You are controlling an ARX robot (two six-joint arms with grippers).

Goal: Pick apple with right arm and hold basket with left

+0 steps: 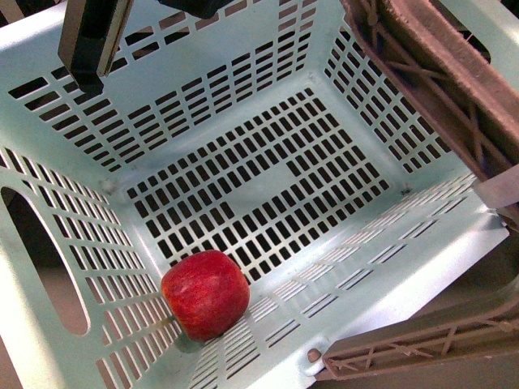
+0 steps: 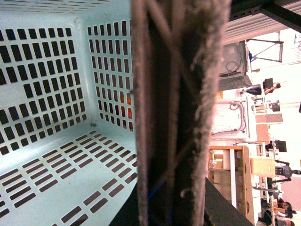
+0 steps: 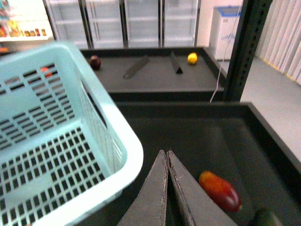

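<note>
Brownish-mauve handles fill the left wrist view, right up against the lens, so the left gripper is presumably on them. Its jaws are hidden, though, and I cannot tell how they stand. The apple lies inside the basket, tucked into the near left corner against the slotted wall. The right gripper hangs outside the basket's rim, jaws pressed together on nothing. With the fruit apparently delivered, the job now looks like steady holding: bring the basket level (it sits tilted in the front view) so the apple does not roll. Below lies a dark tray carrying an oblong orange-red fruit — and glass-door fridges line the far wall.
</note>
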